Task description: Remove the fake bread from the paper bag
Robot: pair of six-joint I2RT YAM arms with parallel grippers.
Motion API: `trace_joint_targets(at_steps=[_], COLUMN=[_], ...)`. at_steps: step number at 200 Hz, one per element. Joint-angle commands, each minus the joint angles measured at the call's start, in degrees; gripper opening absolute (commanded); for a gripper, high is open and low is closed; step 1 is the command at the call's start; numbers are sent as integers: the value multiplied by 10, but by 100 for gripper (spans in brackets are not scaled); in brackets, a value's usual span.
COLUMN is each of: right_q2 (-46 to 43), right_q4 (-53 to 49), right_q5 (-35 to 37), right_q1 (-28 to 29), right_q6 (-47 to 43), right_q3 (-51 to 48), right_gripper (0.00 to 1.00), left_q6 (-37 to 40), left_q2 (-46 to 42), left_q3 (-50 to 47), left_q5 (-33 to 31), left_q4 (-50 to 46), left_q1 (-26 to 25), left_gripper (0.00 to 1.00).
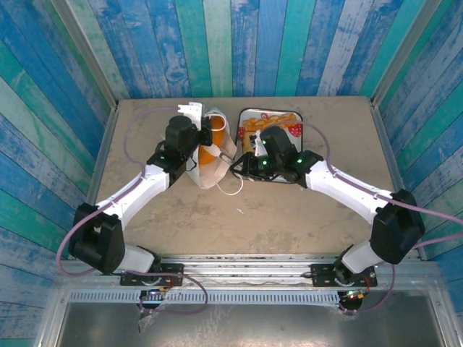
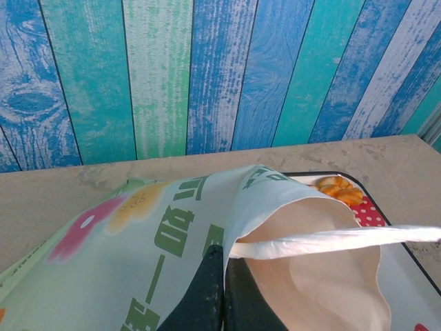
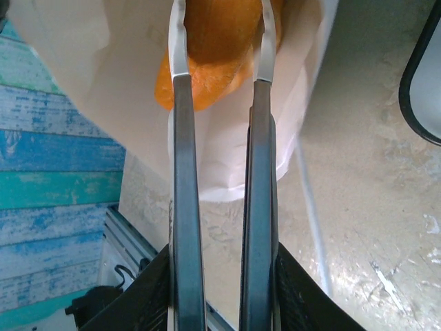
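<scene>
The white paper bag (image 1: 206,173) lies on its side at the table's middle, mouth toward the right. My left gripper (image 1: 208,134) is shut on the bag's upper rim; in the left wrist view its dark fingers (image 2: 207,289) pinch the paper bag (image 2: 138,234) just beside the white cord handle (image 2: 331,240). My right gripper (image 1: 236,168) reaches into the mouth. In the right wrist view my right gripper (image 3: 222,52) is shut on an orange piece of fake bread (image 3: 217,34) inside the paper bag (image 3: 110,62). More fake bread (image 1: 255,124) lies on the tray.
A black-rimmed, strawberry-printed tray (image 1: 271,110) sits right of the bag, close behind my right wrist; its corner (image 2: 368,210) holds golden pastries (image 2: 341,189). A loose cord handle (image 1: 231,189) trails on the table. Blue-green plank walls enclose the table on three sides.
</scene>
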Motion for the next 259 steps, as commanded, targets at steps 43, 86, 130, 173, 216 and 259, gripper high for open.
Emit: trace_joint_targets(at_steps=[43,86,130,173,216,259], right_q2=[-76,-111,-158,-203,-254,-308], right_q4=[-90,-138,-161,-201,-230,-313], right_q5=[18,15,2,11,4,67], right_q1=[24,36,40,40,39,23], right_q6=[-60,-84,-100,-102,-113,-114], right_q3=[8,7,-5,-9,-22,-9], right_gripper=[6,7,7,7,7,7], left_q6=[-24,-25,-26,-21,-18,-18], left_q2=[-12,10,25,40,48,43], left_q3=[3,22,33,45,60,56], left_q5=[-48,-72,-102,-128,-141,-142], left_q4=[12,-9,-18,-27,-43,-51], left_q1=[-1,-1,-1,0,-1,-1], left_gripper=[0,0,0,0,0,0])
